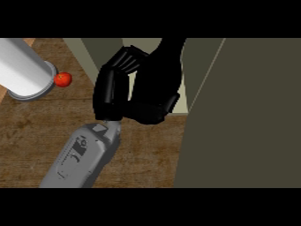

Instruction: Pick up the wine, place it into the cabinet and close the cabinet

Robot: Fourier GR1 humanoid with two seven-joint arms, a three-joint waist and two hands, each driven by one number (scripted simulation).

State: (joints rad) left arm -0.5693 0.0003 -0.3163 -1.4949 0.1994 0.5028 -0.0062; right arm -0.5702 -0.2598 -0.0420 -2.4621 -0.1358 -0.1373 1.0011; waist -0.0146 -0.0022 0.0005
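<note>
While the right hand shows near the middle of the head view, its grey forearm slants up to it from the lower edge, left of centre. The black fingers are curled together round the wine, a dark bottle whose free end points toward the view's upper edge, past the hand. Bottle and hand are both so dark that I cannot tell exactly where one ends and the other begins. The wine is held off the brown wooden worktop and lies across the pale front of the cabinet, just beside the edge of a big olive-grey panel that fills the right side of the view; this looks like the cabinet's door, though I cannot tell how far it stands open. Whether the bottle is already inside the cabinet cannot be told either. Well to the left, a white cylinder with a grey end enters from the upper left corner, and a small red round thing sits just beside that grey end on the worktop.
</note>
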